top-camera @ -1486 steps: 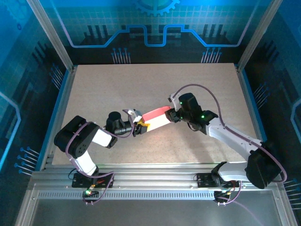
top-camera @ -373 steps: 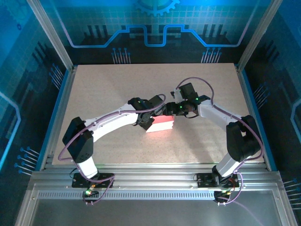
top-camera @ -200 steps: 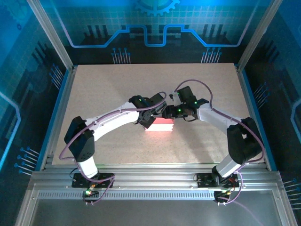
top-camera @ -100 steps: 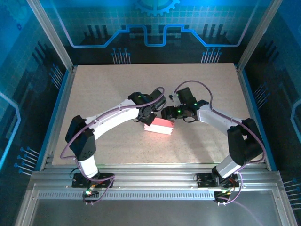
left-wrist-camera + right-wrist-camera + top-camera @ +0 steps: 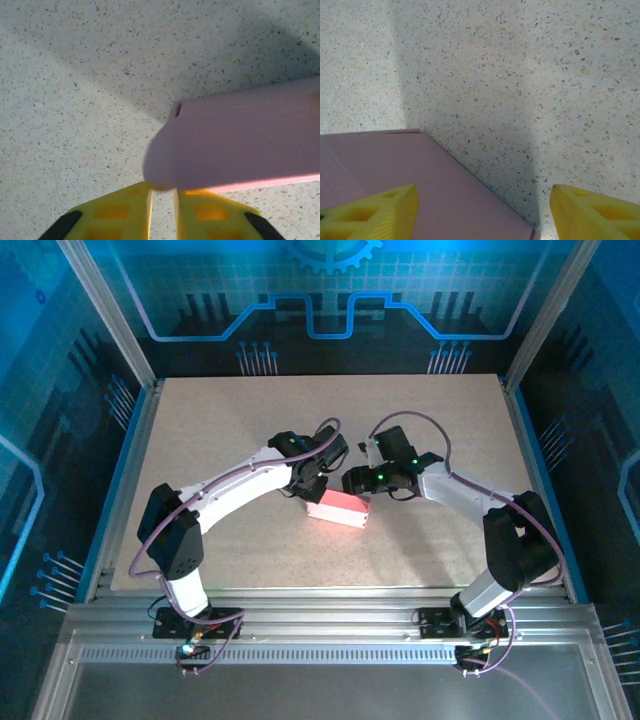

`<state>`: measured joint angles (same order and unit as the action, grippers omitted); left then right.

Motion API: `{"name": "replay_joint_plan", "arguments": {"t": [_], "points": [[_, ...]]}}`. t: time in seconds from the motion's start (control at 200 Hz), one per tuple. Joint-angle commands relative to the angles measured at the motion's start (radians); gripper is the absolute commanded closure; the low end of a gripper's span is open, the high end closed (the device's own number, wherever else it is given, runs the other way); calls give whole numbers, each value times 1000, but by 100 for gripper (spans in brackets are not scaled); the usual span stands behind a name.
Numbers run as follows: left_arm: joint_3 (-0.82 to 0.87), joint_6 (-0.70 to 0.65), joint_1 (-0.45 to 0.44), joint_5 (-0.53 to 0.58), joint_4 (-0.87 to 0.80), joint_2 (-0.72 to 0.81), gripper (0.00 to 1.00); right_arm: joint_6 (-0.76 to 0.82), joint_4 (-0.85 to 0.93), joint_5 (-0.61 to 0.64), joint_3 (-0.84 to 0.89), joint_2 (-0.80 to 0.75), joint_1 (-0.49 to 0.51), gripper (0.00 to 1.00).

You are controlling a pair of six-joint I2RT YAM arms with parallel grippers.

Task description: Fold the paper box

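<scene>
The paper box (image 5: pixel 338 508) is pink and lies flat on the table (image 5: pixel 220 440), close to the middle. From above it looks like a small long block, with one long side facing the near edge. Its top is closed and smooth.

The left gripper (image 5: pixel 312 480) is at the left end of the box, just on its far side. In the left wrist view the box (image 5: pixel 245 145) runs off to the right, and its rounded end comes right up to the tips of the left gripper (image 5: pixel 162 192). The two yellow fingers (image 5: pixel 120 210) are close together with a thin gap between them, and the table shows through that gap. Nothing is pinched in it.

The right gripper (image 5: pixel 352 483) is over the far edge of the box, near its right end. In the right wrist view the right gripper (image 5: pixel 484 192) is spread wide. One yellow finger (image 5: pixel 375 215) hangs over the pink top of the box (image 5: pixel 395 175), and the other is over bare table. It holds nothing.

The left arm (image 5: pixel 240 480) and the right arm (image 5: pixel 460 495) both reach in from the near side and almost meet above the box.
</scene>
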<state>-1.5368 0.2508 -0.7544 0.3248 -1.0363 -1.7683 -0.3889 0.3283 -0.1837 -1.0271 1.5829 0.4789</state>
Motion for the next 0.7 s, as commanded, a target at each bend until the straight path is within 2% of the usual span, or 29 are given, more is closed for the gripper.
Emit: {"name": "replay_joint_plan", "arguments": {"t": [0.0,0.195,0.27,0.37,0.465,0.53,0.695], "points": [[3,1,3,31,14,-15,77,4,3,-4,6,0,13,29],[65,-47,2,30,108,22,74,1,4,-8,-1,9,14,29],[88,-91,2,36,131,35,67,2,5,-8,-4,11,13,29],[109,-230,-5,22,124,48,56,8,11,-5,-7,12,13,29],[141,-316,-4,28,121,80,38,12,16,0,-9,13,13,29],[187,-353,-2,37,167,125,35,12,16,0,-7,13,14,29],[325,-430,55,-128,358,276,29,13,18,-8,-9,18,10,29]]}}
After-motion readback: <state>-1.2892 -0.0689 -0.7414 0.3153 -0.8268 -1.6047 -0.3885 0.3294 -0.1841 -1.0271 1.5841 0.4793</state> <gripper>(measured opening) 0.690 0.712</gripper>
